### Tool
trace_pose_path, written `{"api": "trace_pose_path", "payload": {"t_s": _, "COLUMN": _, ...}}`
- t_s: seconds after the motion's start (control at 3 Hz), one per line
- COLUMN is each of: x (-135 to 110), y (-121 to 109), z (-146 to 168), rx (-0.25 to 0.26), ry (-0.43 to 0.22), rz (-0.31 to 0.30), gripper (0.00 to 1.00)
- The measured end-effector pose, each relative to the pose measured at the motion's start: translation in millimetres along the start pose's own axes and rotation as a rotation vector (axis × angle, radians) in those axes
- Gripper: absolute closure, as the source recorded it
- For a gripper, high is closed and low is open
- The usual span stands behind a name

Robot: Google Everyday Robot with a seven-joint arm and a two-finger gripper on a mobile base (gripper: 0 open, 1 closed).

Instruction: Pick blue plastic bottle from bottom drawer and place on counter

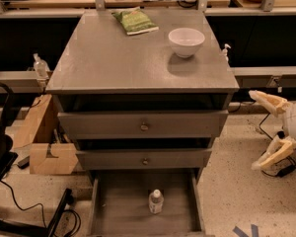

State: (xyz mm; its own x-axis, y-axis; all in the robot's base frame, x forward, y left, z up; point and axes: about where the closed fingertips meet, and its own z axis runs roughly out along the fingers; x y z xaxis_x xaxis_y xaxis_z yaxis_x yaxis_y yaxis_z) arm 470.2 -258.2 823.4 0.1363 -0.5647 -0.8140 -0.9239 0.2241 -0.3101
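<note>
The blue plastic bottle (156, 201), small and clear with a white cap, stands upright on the floor of the open bottom drawer (118, 206). The grey counter (113, 58) tops the cabinet above it. My gripper (266, 130) is at the right edge of the view, beside the cabinet at the height of the upper drawers, well away from the bottle. Its two cream fingers (269, 101) are spread wide apart and hold nothing.
A white bowl (186, 41) and a green snack bag (135, 20) lie on the counter. Two upper drawers with round knobs (144, 127) are slightly out. A cardboard box (44, 142) and black cables (19, 206) are at left. Small pump bottles (39, 65) stand on side rails.
</note>
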Motion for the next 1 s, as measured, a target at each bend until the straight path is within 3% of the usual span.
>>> {"api": "trace_pose_path", "payload": {"t_s": 0.33, "x": 24.2, "y": 2.5, "z": 24.5, "rx": 0.016, "ry": -0.022, "rz": 0.030, "gripper": 0.00}}
{"api": "trace_pose_path", "payload": {"t_s": 1.0, "x": 139.1, "y": 38.3, "z": 119.0, "rx": 0.037, "ry": -0.130, "rz": 0.076, "gripper": 0.00}}
